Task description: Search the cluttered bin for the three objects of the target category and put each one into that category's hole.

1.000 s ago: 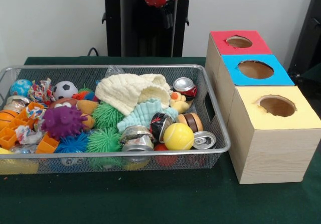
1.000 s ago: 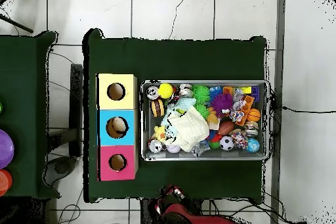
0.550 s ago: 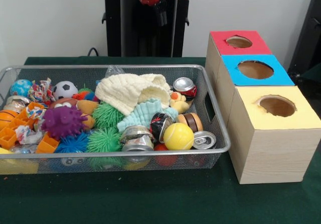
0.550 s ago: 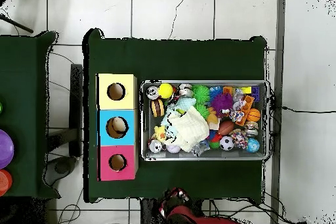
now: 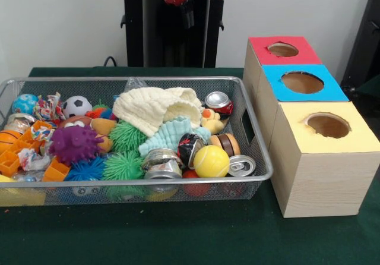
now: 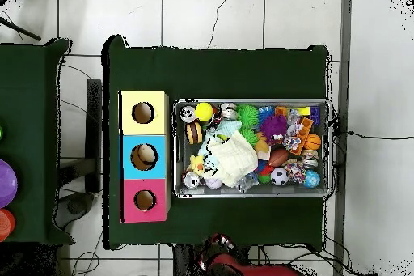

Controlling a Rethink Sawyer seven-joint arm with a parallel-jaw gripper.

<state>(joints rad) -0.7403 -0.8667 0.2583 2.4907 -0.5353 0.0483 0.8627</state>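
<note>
Cans lie at the bin's [image 5: 256, 158] end nearest the three boxes [image 5: 309, 134], one red can [image 5: 218, 103] just beside the cream cloth [image 5: 155, 107]. The gripper [image 5: 187, 20] hangs high above the surface, behind the bin's far rim and well apart from the clutter; whether it is spread or pressed together cannot be told. Any pick calls for a long drop forward into the bin.
</note>
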